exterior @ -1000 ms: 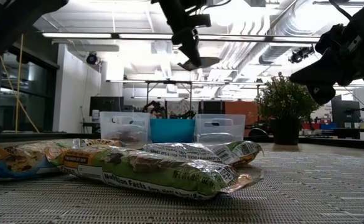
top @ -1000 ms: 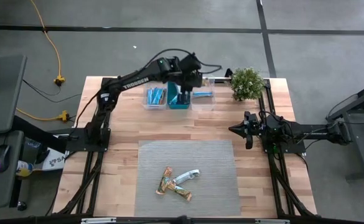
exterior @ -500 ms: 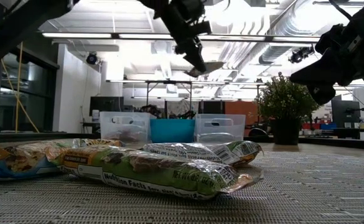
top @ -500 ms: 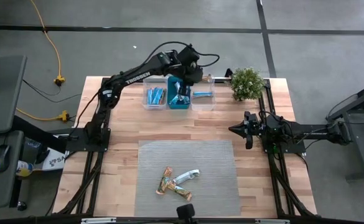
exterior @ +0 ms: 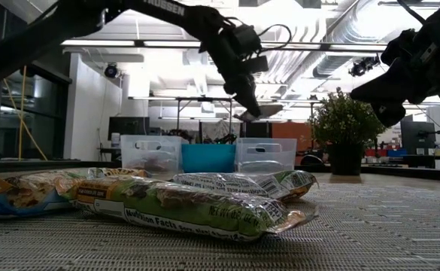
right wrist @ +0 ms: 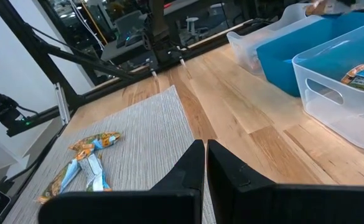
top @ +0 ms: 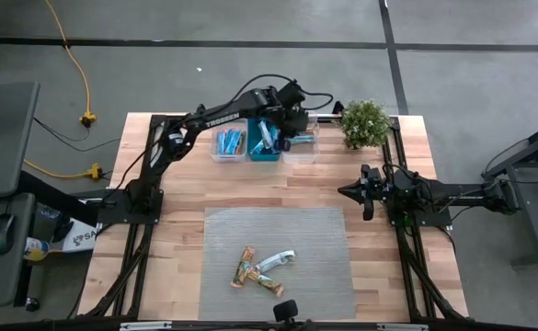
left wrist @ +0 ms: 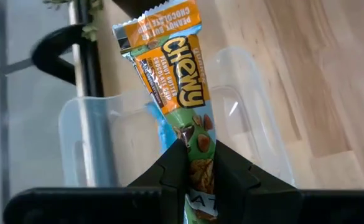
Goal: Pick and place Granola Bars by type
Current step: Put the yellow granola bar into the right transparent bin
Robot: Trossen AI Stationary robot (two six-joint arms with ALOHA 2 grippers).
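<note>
My left gripper (top: pixel 291 127) hovers over the right clear bin (top: pixel 302 147) at the table's far edge, shut on a granola bar (left wrist: pixel 175 74) in an orange-and-green wrapper. That bin holds a blue-wrapped bar (left wrist: pixel 163 134). Beside it stand a teal bin (top: pixel 263 145) and a left clear bin (top: pixel 229 144), both with bluish bars inside. Three more bars (top: pixel 260 269) lie flat on the grey mat (top: pixel 314 248), overlapping one another. My right gripper (top: pixel 357 191) waits shut above the table's right side. My left gripper pinches the orange-and-green bar between its two fingers (left wrist: pixel 169 168) at one end of the wrapper (left wrist: pixel 197 146). It comes slanting down from above. The bar sticks out past the fingertips (exterior: pixel 263 111), lifted clear above the right clear bin.
A potted plant (top: pixel 364 122) stands at the far right corner, close to the right clear bin. The bars on the mat (right wrist: pixel 85 165) lie near its front edge. Bare wood (top: pixel 278 188) separates the bins from the mat.
My left gripper has carried the orange-and-green bar from above the teal bin toward the table's right, to a spot over the right clear bin, and it has come lower. It has stayed shut on the bar throughout.
</note>
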